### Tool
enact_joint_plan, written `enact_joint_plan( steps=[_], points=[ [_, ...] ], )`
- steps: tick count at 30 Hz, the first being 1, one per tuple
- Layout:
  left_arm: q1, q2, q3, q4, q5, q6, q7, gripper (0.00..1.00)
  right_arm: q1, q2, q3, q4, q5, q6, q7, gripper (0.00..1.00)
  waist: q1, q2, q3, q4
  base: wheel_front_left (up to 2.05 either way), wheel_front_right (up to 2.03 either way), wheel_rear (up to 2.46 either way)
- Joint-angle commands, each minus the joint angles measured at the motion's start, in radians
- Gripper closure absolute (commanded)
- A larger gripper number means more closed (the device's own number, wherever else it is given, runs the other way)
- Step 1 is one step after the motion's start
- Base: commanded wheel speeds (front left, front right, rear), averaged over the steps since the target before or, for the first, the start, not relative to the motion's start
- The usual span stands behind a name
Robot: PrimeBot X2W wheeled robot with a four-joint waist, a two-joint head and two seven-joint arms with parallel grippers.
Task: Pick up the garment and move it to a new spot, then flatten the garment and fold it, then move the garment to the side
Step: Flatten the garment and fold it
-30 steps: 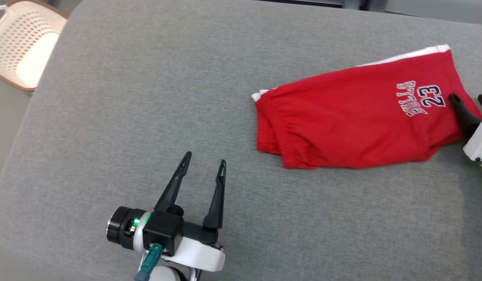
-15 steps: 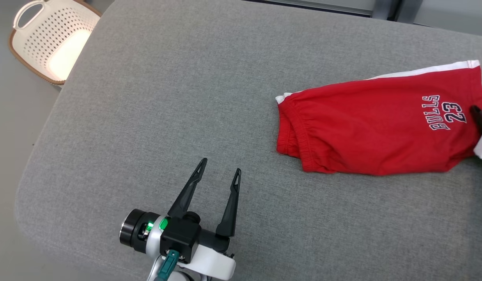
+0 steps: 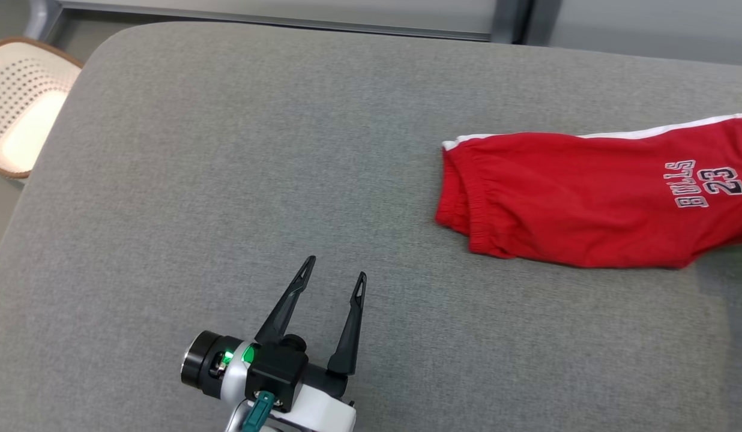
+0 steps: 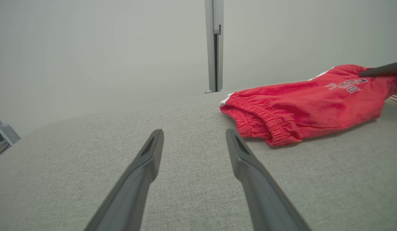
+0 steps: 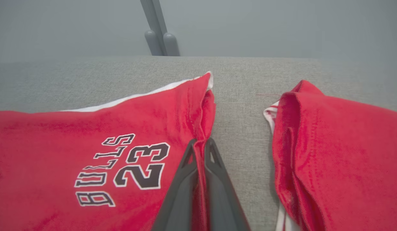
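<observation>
A big grey cloth-covered table (image 3: 215,156) has a white plastic basket with little holes (image 3: 23,108) beside it at ten o'clock.

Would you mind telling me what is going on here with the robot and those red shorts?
The robot's right claw is shut on a leg hem of the red shorts, beside the BULLS 23 print, with the shorts lying on the grey padded surface. Its left claw is open over bare surface, apart from the shorts.

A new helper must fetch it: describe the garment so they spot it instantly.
Start at the big grey table. On its right lies the garment, red shorts with white trim. Unlike the pale basket at left, it reads BULLS 23.
</observation>
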Motion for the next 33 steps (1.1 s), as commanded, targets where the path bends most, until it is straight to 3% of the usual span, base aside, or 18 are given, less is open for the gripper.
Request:
enact_joint_plan(
  steps=[1, 5, 9, 21, 31, 32, 33],
  points=[
    [0.015, 0.003, 0.006, 0.002, 0.004, -0.003, -0.001, 0.0, 0.008, -0.02, -0.002, -0.015, -0.013, -0.001, -0.007, 1.0, 0.0, -0.0001, -0.009, -0.024, 0.0, 0.0, 0.0],
    [0.013, 0.003, 0.008, 0.01, 0.012, -0.012, -0.001, 0.0, -0.015, -0.05, -0.016, -0.068, -0.059, -0.001, 0.006, 1.0, 0.0, -0.0001, -0.017, -0.044, 0.0, 0.0, 0.0],
    [0.015, 0.003, 0.016, 0.012, -0.014, -0.02, -0.001, 0.0, -0.038, -0.011, -0.024, -0.141, -0.099, -0.001, 0.043, 1.0, 0.0, -0.0001, -0.026, -0.055, 0.0, 0.0, 0.0],
    [-0.011, 0.002, -0.014, 0.019, -0.093, -0.009, -0.001, 0.0, -0.042, 0.219, -0.048, -0.386, -0.286, -0.001, 0.205, 1.0, 0.0, -0.0001, -0.011, 0.001, 0.0, 0.0, 0.0],
    [-0.03, 0.001, -0.043, 0.035, -0.125, 0.003, -0.001, 0.0, 0.041, 0.349, -0.018, -0.453, -0.341, -0.001, 0.292, 1.0, 0.0, -0.0001, 0.002, 0.032, 0.0, 0.0, 0.0],
    [-0.031, 0.001, -0.043, 0.036, -0.127, 0.005, -0.001, 0.0, 0.052, 0.36, -0.018, -0.456, -0.346, -0.001, 0.292, 0.94, 0.0, -0.0001, 0.002, 0.032, 0.0, 0.0, 0.0],
    [-0.03, 0.001, -0.043, 0.036, -0.129, 0.006, -0.001, 0.0, 0.062, 0.372, -0.017, -0.462, -0.348, -0.001, 0.288, 0.46, 0.0, -0.0001, 0.001, 0.031, 0.0, 0.0, 0.0]
  ],
)
